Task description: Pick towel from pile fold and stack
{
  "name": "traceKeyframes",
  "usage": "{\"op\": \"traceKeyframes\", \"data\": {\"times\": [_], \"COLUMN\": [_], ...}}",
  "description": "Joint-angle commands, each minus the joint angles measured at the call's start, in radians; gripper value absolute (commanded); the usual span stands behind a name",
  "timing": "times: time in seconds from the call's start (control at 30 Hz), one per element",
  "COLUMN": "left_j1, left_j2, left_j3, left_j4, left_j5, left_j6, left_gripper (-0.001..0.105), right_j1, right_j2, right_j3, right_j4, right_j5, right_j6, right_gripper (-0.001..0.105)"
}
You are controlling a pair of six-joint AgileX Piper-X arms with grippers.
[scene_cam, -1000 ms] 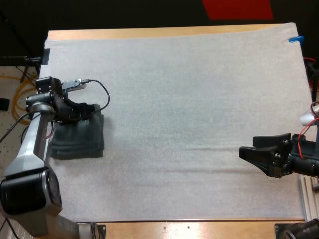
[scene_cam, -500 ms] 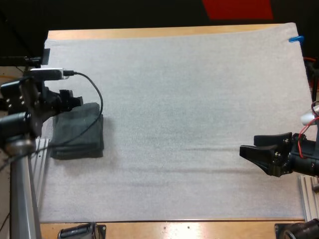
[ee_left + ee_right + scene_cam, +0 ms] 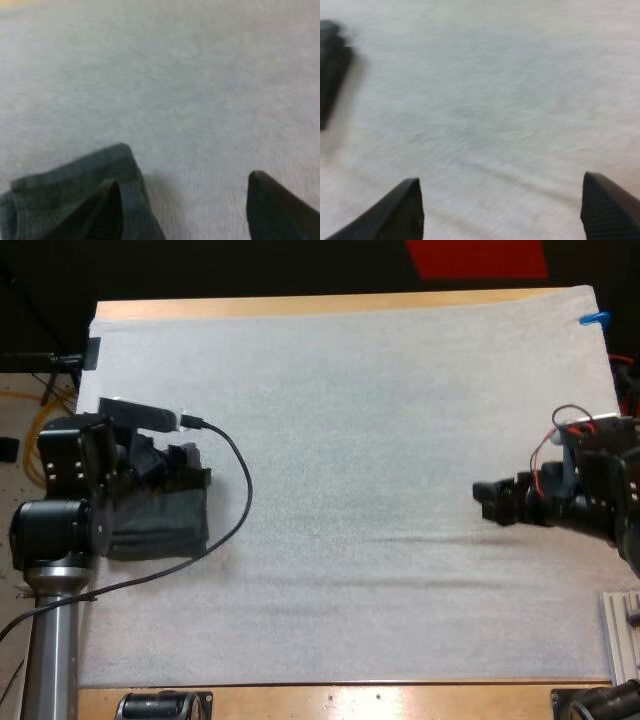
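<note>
The towel (image 3: 168,527) is dark grey-green, folded into a flat, roughly square pad. It lies near the left edge of the white mat (image 3: 350,390), about halfway between the near and far sides of the tabletop (image 3: 300,306).

The left claw (image 3: 190,466) is over the towel's far side, at its far right corner as the high view shows it. In the left wrist view this claw (image 3: 182,179) stands wide open. One finger (image 3: 106,216) is over the towel (image 3: 75,175) near its corner, and the other finger (image 3: 280,210) is over bare mat (image 3: 190,90) just beside that corner. Nothing is between the fingers. I cannot tell whether the finger over the towel touches the cloth.

The right claw (image 3: 484,502) is well apart from the towel, over the right part of the mat and pointing toward the left arm. In the right wrist view this claw (image 3: 501,179) is also spread wide, holds nothing, and has only bare mat (image 3: 485,100) beneath and ahead of it. Far off across the mat in that view is a blurred dark shape (image 3: 332,65); I cannot tell whether it is the towel or the left arm.
</note>
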Motion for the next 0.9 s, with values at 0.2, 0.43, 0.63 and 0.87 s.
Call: {"op": "traceKeyframes", "data": {"times": [0.2, 0.43, 0.63, 0.87], "left_j1": [-0.007, -0.007, -0.007, -0.007], "left_j2": [-0.01, -0.055, -0.185, -0.45], "left_j3": [0.006, 0.006, 0.011, 0.107], "left_j4": [0.022, 0.046, 0.076, 0.038], "left_j5": [-0.064, -0.065, -0.122, -0.126], "left_j6": [0.041, 0.041, 0.062, 0.072], "left_gripper": [0.052, 0.052, 0.052, 0.052], "right_j1": [-0.256, -0.397, -0.401, -0.401], "right_j2": [0.017, -0.061, -0.216, -0.449], "right_j3": [-0.007, -0.007, -0.007, 0.006], "right_j4": [-0.036, -0.026, 0.02, 0.032], "right_j5": [0.033, 0.118, 0.187, 0.187], "right_j6": [-0.103, -0.131, -0.187, -0.2], "right_gripper": [0.064, 0.064, 0.064, 0.064]}}
